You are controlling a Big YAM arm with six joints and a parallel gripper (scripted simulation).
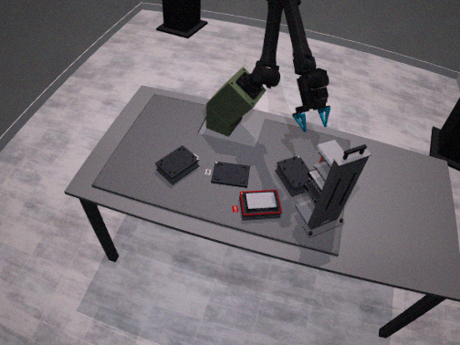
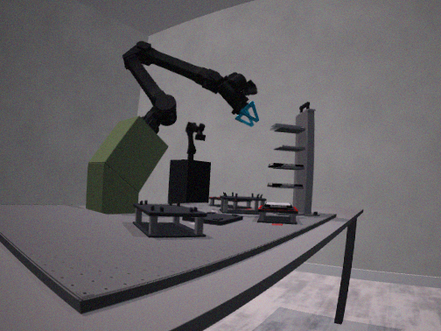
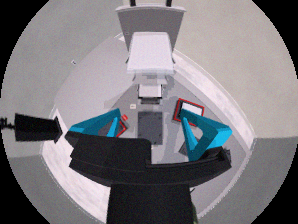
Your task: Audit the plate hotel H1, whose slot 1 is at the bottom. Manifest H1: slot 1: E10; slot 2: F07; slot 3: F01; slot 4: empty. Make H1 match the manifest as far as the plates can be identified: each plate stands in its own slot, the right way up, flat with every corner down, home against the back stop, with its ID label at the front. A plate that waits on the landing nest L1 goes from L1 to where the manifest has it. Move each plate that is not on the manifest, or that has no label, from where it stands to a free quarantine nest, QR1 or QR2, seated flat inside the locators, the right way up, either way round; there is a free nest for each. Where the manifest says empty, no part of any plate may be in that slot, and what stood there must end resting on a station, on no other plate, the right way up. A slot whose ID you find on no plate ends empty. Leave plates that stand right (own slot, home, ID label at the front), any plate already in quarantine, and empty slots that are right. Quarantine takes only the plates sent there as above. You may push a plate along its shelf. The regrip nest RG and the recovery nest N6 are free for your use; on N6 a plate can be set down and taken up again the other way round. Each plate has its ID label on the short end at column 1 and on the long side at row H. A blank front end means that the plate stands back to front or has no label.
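The plate hotel (image 1: 335, 192) stands at the right of centre in the top view, a tall grey tower with a black handle (image 1: 355, 151) on its crown, its shelves facing up-left toward the arm. In the exterior view the hotel (image 2: 304, 162) sits right of centre with four shelves stacked one above another — the two lower ones carry dark, thin plates, though which IDs they bear cannot be read from here; the top shelf (image 2: 287, 128) looks pale and thick. Just beside the tower's open face in the top view sits a dark raised nest (image 1: 293, 172), and below-left of that a red-framed nest (image 1: 260, 203) holds a pale plate, a small red tag (image 1: 235, 209) next to it. Further left, a flat dark nest (image 1: 230, 173) and, toward the left of the mat, another raised dark nest (image 1: 177, 162). And up above it all — the gripper (image 1: 312, 119), teal fingers spread wide apart with nothing between them, hanging in the air above and up-left of the hotel's top, well apart from it. The wrist view looks obliquely forward and down past the fingers, with the hotel's top shelf (image 3: 150, 52) ahead. The arm springs from a green base block (image 1: 230, 101) at upper centre of the grey table (image 1: 402, 246).
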